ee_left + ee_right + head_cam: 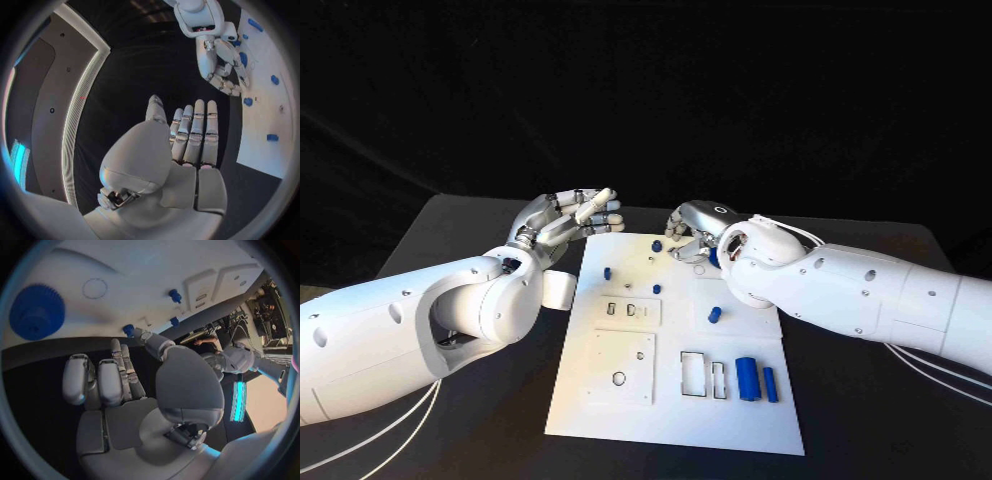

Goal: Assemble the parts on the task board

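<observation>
Head view first. White task board (678,400) sitting mid-table on the black table (444,230), long side running from 12 down to 6. Left hand (571,222) hovering just off the board's far corner at about 11 o'clock, fingers spread loosely, nothing in them. Right hand (695,228) over the board's far edge around 1 o'clock, fingers curled down toward the surface; can't tell from here whether anything's pinched. Blue parts scattered about: a small peg (656,245) at the far end near the right hand, another peg (606,271) toward 10 o'clock, a short piece (714,315) near the middle-right, and two long cylinders (756,379) side by side at roughly 4 o'clock. Raised white blocks with slots and holes (629,311) along the board's left half.

Left wrist view next. Left hand (187,135) flat and stretched out, fingers straight and together, holding nothing, well apart from the board (262,130). Right hand (226,75) visible beyond it, fingertips down at the board's edge beside a blue part (248,101).

Right wrist view last. Right hand (125,385) with fingers extended toward the board's edge, thumb tip near a small blue peg (129,330). No real grip showing, looks empty. Big blue gear (36,312) lying on the board, two more pegs (174,295) standing farther along.
</observation>
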You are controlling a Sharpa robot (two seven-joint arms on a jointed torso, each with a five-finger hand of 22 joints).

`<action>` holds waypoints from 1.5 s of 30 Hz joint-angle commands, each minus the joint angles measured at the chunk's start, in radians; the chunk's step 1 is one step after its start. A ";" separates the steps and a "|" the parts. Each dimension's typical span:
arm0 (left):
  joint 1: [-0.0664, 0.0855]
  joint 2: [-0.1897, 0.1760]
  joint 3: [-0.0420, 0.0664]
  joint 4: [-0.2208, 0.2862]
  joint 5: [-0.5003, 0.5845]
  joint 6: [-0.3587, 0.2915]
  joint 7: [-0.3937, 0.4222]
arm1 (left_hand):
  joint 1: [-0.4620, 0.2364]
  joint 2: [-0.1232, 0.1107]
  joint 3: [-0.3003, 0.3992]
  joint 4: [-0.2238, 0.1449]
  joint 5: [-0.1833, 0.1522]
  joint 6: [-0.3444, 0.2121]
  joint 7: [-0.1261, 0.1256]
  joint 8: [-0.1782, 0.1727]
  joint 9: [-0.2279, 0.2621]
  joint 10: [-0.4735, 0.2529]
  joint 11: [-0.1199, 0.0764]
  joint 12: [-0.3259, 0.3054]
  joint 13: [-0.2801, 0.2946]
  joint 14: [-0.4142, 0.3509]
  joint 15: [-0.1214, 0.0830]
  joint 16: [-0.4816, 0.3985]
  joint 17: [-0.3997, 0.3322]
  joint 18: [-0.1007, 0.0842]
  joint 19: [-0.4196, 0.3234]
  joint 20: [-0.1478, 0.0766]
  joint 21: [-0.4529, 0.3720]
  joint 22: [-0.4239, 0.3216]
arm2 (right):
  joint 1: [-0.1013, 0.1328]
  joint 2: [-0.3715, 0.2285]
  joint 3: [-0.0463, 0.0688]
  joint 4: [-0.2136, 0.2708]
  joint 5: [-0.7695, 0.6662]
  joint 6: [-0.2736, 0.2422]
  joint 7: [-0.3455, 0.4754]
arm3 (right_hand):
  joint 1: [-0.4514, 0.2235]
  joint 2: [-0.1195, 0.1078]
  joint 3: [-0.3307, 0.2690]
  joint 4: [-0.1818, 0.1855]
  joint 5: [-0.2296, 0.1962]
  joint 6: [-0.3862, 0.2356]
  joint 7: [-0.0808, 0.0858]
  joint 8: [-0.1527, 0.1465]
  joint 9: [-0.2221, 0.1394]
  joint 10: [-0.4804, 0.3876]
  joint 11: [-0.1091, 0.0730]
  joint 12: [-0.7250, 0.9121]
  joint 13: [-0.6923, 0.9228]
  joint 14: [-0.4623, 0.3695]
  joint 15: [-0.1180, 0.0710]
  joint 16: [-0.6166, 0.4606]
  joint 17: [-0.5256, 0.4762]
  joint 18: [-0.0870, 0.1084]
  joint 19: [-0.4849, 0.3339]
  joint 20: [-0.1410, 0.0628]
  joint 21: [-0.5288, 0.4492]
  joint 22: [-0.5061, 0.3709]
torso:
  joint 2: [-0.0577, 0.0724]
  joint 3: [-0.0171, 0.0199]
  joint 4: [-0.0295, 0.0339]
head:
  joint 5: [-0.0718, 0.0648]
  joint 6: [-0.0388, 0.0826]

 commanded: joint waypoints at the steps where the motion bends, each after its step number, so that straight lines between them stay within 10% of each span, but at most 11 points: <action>1: 0.002 -0.001 0.001 -0.004 0.001 0.012 0.011 | 0.001 0.008 -0.007 0.001 0.006 -0.004 0.029 0.001 0.001 -0.004 0.000 0.000 0.001 -0.005 -0.002 -0.004 0.001 0.011 -0.004 0.005 -0.005 -0.001 | 0.012 -0.059 0.006 0.059 0.068 -0.037 0.009 | -0.003 -0.015 -0.017 0.005 -0.003 -0.014 0.003 -0.013 -0.004 0.012 -0.004 0.010 0.004 -0.001 0.000 0.005 0.012 0.009 0.009 -0.003 0.003 0.012 | -0.005 0.0006 -0.0085 | -0.006 0.006; 6: 0.002 -0.006 0.001 -0.010 -0.022 0.019 0.013 | 0.002 0.008 -0.008 0.000 0.006 -0.004 0.029 0.001 0.002 -0.005 0.000 0.000 0.001 -0.005 -0.002 -0.005 0.002 0.011 -0.004 0.005 -0.005 -0.002 | 0.028 -0.185 0.017 0.144 0.140 -0.006 -0.015 | -0.005 -0.022 -0.068 0.020 -0.015 -0.060 0.003 -0.044 -0.021 0.077 -0.013 0.038 0.022 0.025 -0.007 0.046 0.080 -0.009 0.072 -0.009 0.051 0.084 | -0.012 0.0025 -0.0168 | -0.014 0.010; 16: 0.002 -0.007 0.001 -0.015 -0.038 0.024 0.010 | 0.004 0.008 -0.009 -0.002 0.007 -0.004 0.028 0.001 0.002 -0.006 -0.001 -0.001 0.001 -0.007 -0.002 -0.006 0.003 0.011 -0.005 0.005 -0.005 -0.002 | 0.026 -0.254 0.022 0.142 0.174 0.042 -0.037 | 0.039 -0.005 -0.234 0.056 -0.017 -0.061 -0.026 -0.048 -0.027 0.206 -0.050 0.136 0.126 0.030 -0.038 0.066 0.098 -0.016 0.096 -0.036 0.068 0.116 | -0.016 0.0077 -0.0238 | -0.015 0.013; 21: 0.002 -0.006 0.001 -0.014 -0.039 0.027 0.009 | 0.004 0.008 -0.009 -0.002 0.007 -0.004 0.028 0.001 0.002 -0.006 -0.001 -0.001 0.001 -0.007 -0.002 -0.006 0.003 0.011 -0.005 0.005 -0.005 -0.002 | 0.014 -0.240 0.021 0.111 0.180 0.062 -0.042 | 0.094 0.006 -0.327 0.107 -0.008 -0.055 -0.042 -0.044 -0.016 0.108 -0.068 0.478 0.482 0.054 -0.059 0.122 0.213 -0.023 0.115 -0.052 0.078 0.145 | -0.016 0.0083 -0.0219 | -0.017 0.011; 29: 0.002 -0.007 0.000 -0.015 -0.040 0.026 0.007 | 0.006 0.009 -0.010 -0.003 0.008 -0.005 0.028 0.001 0.003 -0.008 0.000 -0.001 0.001 -0.008 -0.002 -0.007 0.003 0.011 -0.005 0.005 -0.005 -0.003 | -0.006 -0.196 0.018 0.059 0.187 0.083 -0.044 | 0.112 0.009 -0.333 0.159 0.006 -0.051 -0.037 -0.042 -0.005 0.247 -0.063 1.116 1.058 0.091 -0.045 0.203 0.427 -0.029 0.138 -0.047 0.094 0.179 | -0.011 0.0089 -0.0170 | -0.015 0.008; 45: 0.002 -0.005 0.001 -0.013 -0.040 0.024 0.008 | 0.008 0.009 -0.010 -0.004 0.010 -0.006 0.029 0.001 0.003 -0.009 0.000 -0.001 0.000 -0.009 -0.002 -0.008 0.004 0.011 -0.006 0.005 -0.005 -0.003 | -0.023 -0.146 0.013 0.015 0.163 0.085 -0.060 | 0.100 0.009 -0.295 0.175 0.044 -0.029 -0.037 -0.028 0.015 0.338 -0.060 1.307 1.228 0.114 -0.042 0.236 0.540 -0.042 0.174 -0.043 0.130 0.227 | -0.005 0.0097 -0.0126 | -0.012 0.015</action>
